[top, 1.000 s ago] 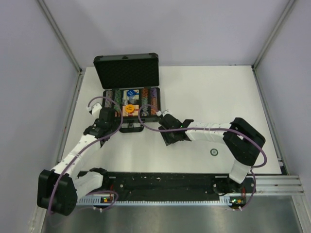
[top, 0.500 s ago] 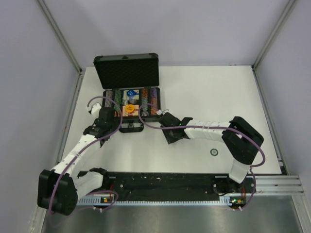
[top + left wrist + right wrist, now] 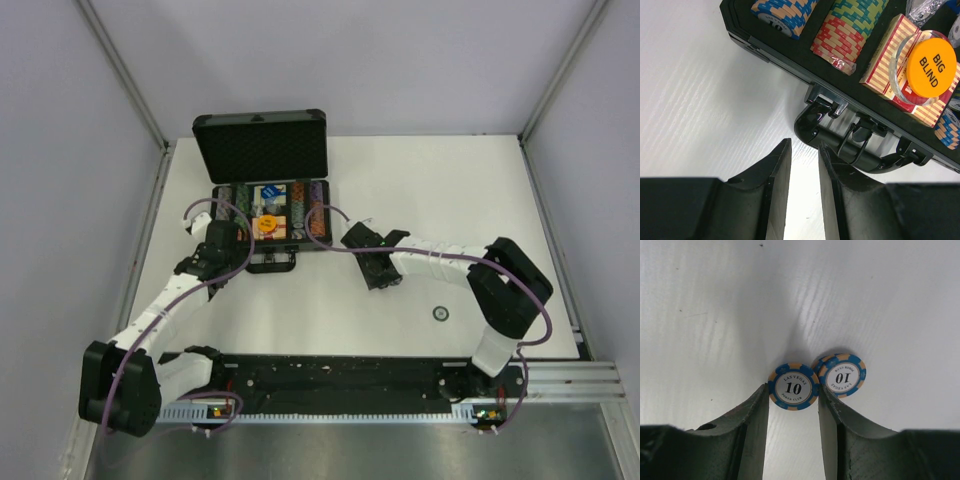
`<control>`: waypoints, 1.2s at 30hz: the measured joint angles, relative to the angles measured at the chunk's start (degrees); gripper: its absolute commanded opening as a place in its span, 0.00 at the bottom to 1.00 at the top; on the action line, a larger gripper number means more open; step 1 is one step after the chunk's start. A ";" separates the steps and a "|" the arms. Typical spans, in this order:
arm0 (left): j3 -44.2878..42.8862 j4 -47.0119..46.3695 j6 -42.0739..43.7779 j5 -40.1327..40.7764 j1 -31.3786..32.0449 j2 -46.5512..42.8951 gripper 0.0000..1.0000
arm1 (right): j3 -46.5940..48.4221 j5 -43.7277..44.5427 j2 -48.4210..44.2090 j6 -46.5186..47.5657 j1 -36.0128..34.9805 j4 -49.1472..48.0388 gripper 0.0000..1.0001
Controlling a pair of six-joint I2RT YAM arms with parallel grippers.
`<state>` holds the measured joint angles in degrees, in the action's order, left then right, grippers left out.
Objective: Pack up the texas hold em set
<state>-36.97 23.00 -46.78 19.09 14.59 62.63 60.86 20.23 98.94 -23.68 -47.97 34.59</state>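
- Currently the right end effector (image 3: 793, 394) has its fingers closed on one blue chip (image 3: 792, 388), lower centre of its wrist view.
- A second chip (image 3: 841, 375) touches the first.
- Left end effector (image 3: 804, 146), slightly parted and empty, hovers by the handle (image 3: 840, 150) of the open case (image 3: 262, 146), upper left overhead.

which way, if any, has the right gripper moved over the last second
Yes. In the top view the right gripper has shifted rightward across the table, away from the near right corner of the open briefcase, which has stayed put.
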 measured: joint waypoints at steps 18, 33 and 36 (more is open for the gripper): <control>0.00 -0.33 0.11 -0.22 -0.22 0.28 0.35 | -0.46 2.64 -4.17 -0.59 4.90 2.82 0.40; 0.00 -0.50 0.11 -0.76 -0.26 0.92 0.35 | -2.78 0.42 -4.33 -0.98 7.15 0.28 0.50; 0.00 -0.50 0.11 -0.76 -0.26 0.92 0.35 | -2.78 0.02 -4.33 -0.98 7.30 0.20 0.54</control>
<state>-36.97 22.50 -46.68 18.33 14.33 63.55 58.08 20.25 94.61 -24.67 -40.66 34.79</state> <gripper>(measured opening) 0.346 0.500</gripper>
